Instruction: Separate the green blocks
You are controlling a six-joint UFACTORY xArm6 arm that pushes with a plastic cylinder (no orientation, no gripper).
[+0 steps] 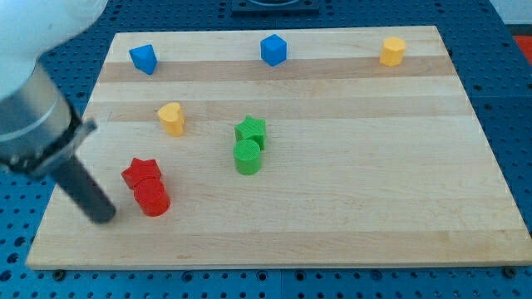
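Note:
A green star block (250,129) and a green cylinder (247,157) sit touching near the middle of the wooden board (374,191), the star above the cylinder. My tip (105,218) rests at the board's lower left, well to the left of the green blocks and just left of a red cylinder (153,198).
A red star (141,173) touches the red cylinder. A yellow heart block (171,119) lies left of the green star. A blue block (143,58) at top left, a blue block (273,50) at top middle, a yellow block (392,51) at top right.

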